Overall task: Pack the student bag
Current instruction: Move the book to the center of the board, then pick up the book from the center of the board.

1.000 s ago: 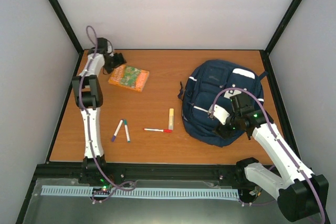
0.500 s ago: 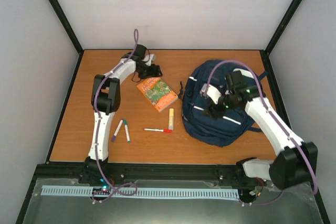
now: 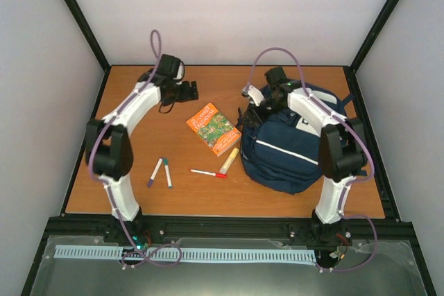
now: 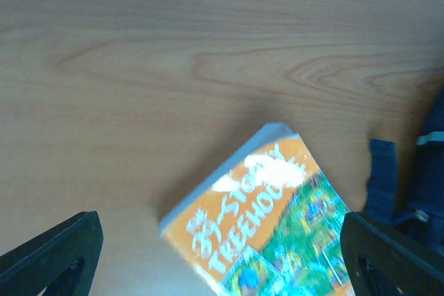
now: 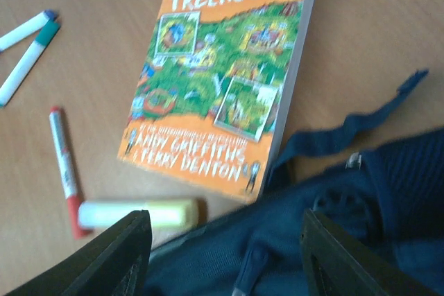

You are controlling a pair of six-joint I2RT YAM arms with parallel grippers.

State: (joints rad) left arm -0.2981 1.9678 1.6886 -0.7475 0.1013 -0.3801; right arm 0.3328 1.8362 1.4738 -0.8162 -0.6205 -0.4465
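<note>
Both claws empty: left gripper (image 3: 188,91) gaping wide near the book (image 3: 214,128), right gripper (image 3: 252,105) half-open at the student bag (image 3: 291,154) (needs unzipping first, I'd guess).

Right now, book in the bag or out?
Out. The book lies flat, cover up, on the table beside the student bag, part of the cover showing in both wrist views.
</note>
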